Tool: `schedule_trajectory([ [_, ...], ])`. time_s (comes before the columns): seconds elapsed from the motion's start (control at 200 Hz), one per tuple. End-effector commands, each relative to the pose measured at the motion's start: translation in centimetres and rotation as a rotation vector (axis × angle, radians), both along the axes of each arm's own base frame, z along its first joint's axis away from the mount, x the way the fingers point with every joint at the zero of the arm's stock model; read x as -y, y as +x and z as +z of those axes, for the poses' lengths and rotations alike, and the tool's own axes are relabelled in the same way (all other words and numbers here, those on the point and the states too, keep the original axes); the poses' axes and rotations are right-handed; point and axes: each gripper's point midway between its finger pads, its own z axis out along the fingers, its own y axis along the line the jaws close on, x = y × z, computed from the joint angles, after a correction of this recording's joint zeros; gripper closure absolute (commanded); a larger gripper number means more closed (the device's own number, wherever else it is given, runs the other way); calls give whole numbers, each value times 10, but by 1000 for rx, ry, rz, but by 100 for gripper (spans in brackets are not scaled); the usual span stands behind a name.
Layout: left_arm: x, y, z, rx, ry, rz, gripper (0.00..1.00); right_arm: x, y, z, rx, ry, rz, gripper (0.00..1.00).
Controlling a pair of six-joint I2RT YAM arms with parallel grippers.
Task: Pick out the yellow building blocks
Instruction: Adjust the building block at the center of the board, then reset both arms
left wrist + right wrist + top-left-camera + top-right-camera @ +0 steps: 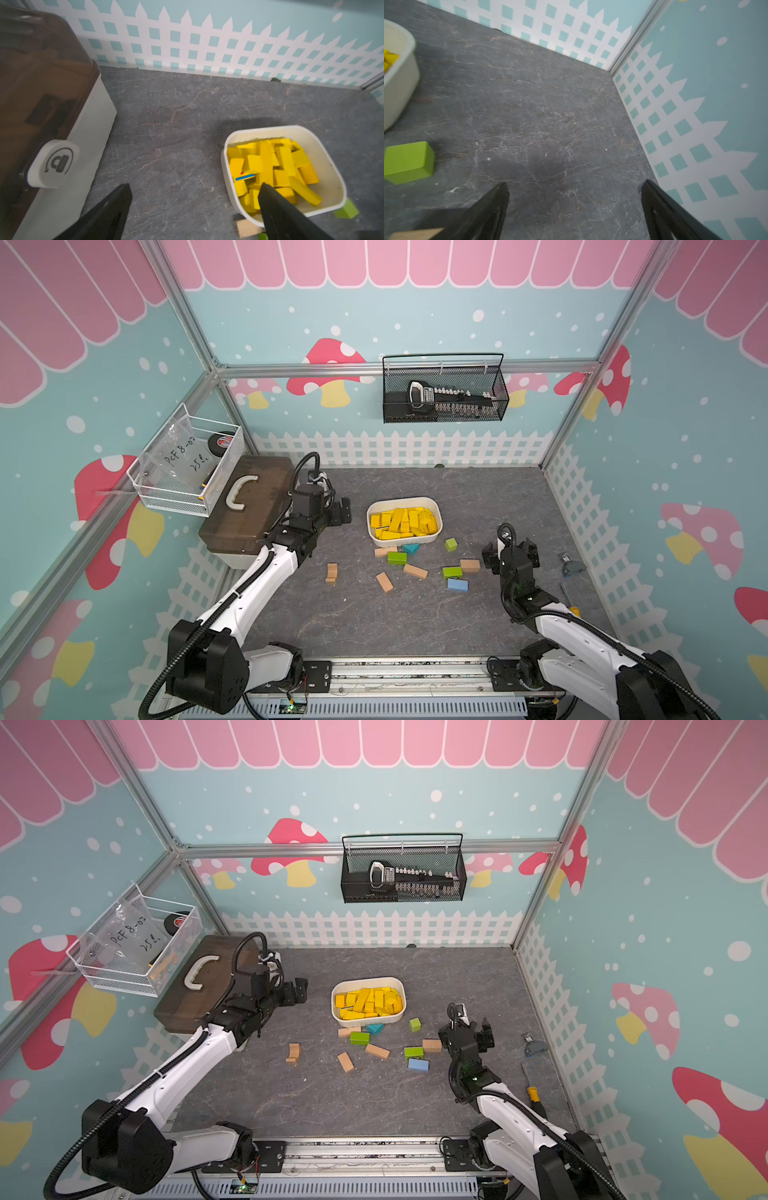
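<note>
Top views: grey marbled tabletop (374, 614), mushroom-print walls. Left gripper (343, 512) reaches out beside the brown toolbox (245, 506), jaws spread wide and empty. Yellow building blocks (404, 522) piled in white tub (434, 506) near its right. Right gripper (509, 551) low, spread wide, empty, tub ahead-left.
Left wrist: tub just ahead of one finger.
Right wrist: bare tabletop between fingers, green block (409, 162) beside.

In both top views my left arm (249, 593) stretches from the lower left toward mid-frame, left gripper (344, 511) spread wide and empty, while my right arm (557, 622) rises from the lower right, right gripper (510, 551) equally wide, gripping nothing.
</note>
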Motion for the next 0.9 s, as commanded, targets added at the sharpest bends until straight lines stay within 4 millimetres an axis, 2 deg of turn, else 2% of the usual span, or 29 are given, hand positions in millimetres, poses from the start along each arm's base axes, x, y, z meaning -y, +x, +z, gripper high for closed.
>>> schedule_trajectory([
  [0.0, -10, 4, 24, 246, 77, 10, 0, 3, 5, 21, 179, 53, 30, 1],
  [0.15, 11, -26, 23, 540, 153, -187, 0, 5, 8, 9, 194, 62, 64, 1],
  [0.275, 7, -26, 2, 430, 212, -195, 0, 7, 14, 5, 222, 60, 68, 1],
  [0.405, -19, -25, -10, 395, 267, -57, 0, 9, 26, 4, 235, 46, 51, 1],
  [0.5, -34, -27, -18, 358, 281, 23, 0, 17, 33, -8, 227, 62, 17, 1],
  [0.58, -35, -28, -24, 345, 305, 18, 0, 24, 35, -18, 245, 74, -8, 1],
  [0.615, -34, -28, -27, 341, 319, 7, 0, 24, 36, -13, 282, 67, -8, 1],
  [0.686, -35, -25, -35, 327, 311, 11, 0, 22, 37, -22, 215, 89, 5, 1],
  [0.776, -33, -17, -46, 315, 284, 4, 0, 24, 51, -24, 177, 82, -6, 2],
  [0.826, -34, -12, -52, 306, 282, -1, 0, 28, 48, -32, 139, 86, -25, 1],
  [0.896, -40, -6, -58, 293, 253, 22, 0, 28, 48, -30, 145, 85, -24, 2],
])
